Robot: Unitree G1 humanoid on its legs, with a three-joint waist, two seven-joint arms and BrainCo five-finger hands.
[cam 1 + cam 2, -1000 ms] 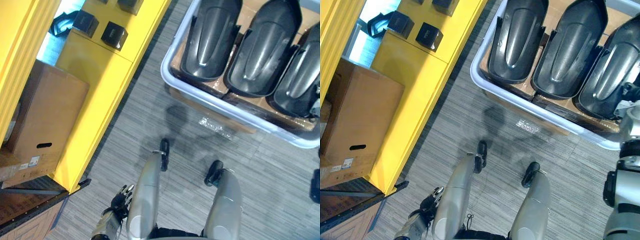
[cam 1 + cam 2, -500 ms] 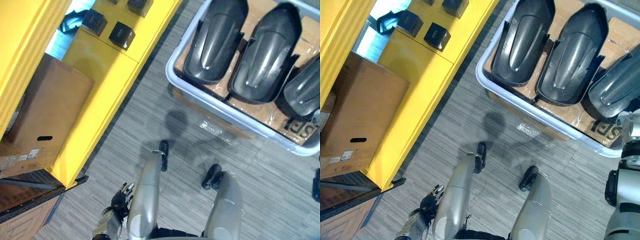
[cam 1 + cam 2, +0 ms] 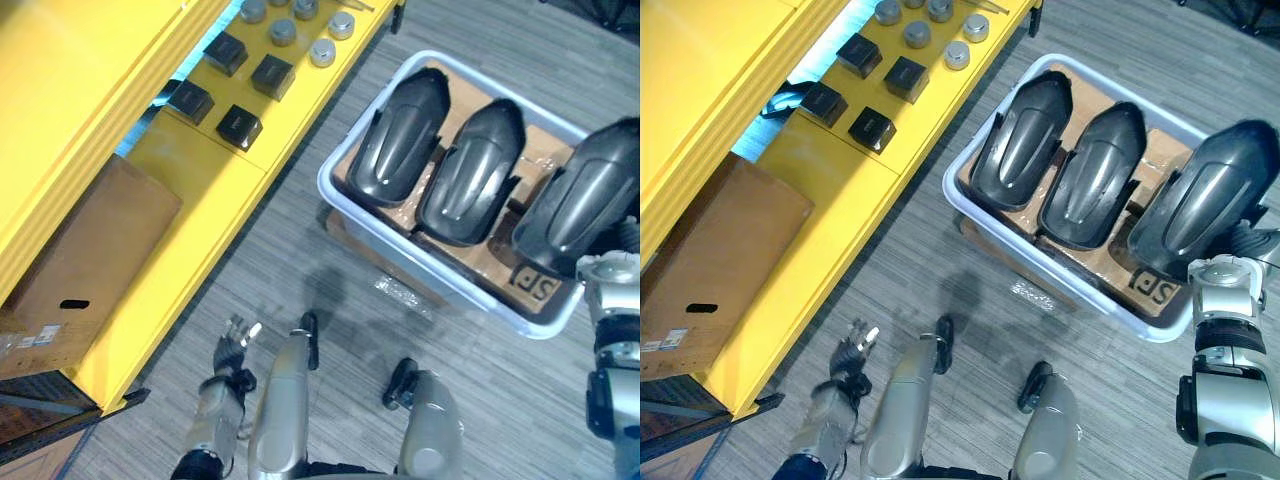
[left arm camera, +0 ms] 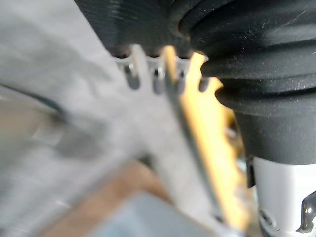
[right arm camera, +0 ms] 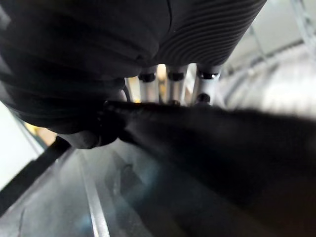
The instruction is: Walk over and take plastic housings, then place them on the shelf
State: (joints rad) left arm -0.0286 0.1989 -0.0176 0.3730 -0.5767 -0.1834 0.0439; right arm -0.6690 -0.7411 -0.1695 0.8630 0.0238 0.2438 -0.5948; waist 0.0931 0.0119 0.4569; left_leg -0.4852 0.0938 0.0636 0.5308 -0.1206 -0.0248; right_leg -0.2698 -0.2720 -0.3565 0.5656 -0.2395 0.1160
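Three dark plastic housings belong to a pale bin (image 3: 330,195) on the floor. The left housing (image 3: 400,140) and the middle housing (image 3: 470,170) lie side by side in it on cardboard. The right housing (image 3: 580,200) is raised and tilted over the bin's right end, held up by my right arm from below. In the right wrist view my right hand (image 5: 170,89) has its fingers over the housing's dark rim (image 5: 222,148). My left hand (image 3: 235,335) hangs low by the yellow shelf (image 3: 190,210), fingers straight and holding nothing.
The yellow shelf runs along the left, carrying black blocks (image 3: 238,125) and grey round parts (image 3: 322,52). A brown cardboard box (image 3: 80,250) sits on it. Grey carpet lies between the shelf and the bin.
The camera has pulled back, so more of the shelf and the bin shows. The right housing has risen from its place, uncovering a printed cardboard label. My left hand has come up a little.
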